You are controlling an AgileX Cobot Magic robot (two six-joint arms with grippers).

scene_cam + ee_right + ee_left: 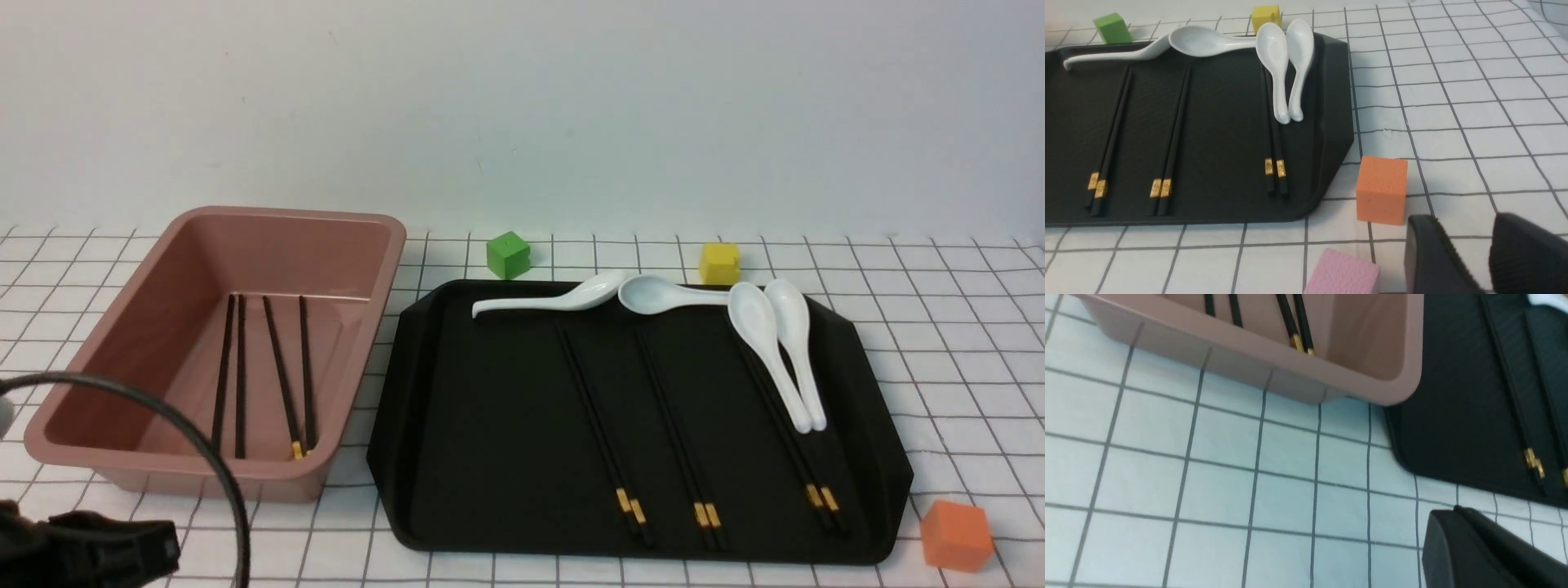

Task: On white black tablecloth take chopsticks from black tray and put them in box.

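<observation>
Three pairs of black chopsticks with gold bands [600,433] [678,433] [788,445] lie on the black tray [457,425] on the tablecloth [939,351]. Two more pairs [233,376] [294,376] lie in the pink box [122,343] left of the tray. My left gripper [163,549] is shut and empty, well above the cloth in front of the box [1274,371]; its closed tips [1457,514] show in the left wrist view. My right gripper [1461,222] is open and empty over the cloth, to the right of the tray's [1224,122] near right corner; it is out of the front view.
Several white spoons [759,343] lie along the tray's far edge, two over the rightmost pair. A green cube [508,255] and a yellow cube [719,263] stand behind the tray. An orange cube [1382,190] and a pink cube [1343,273] sit near my right gripper.
</observation>
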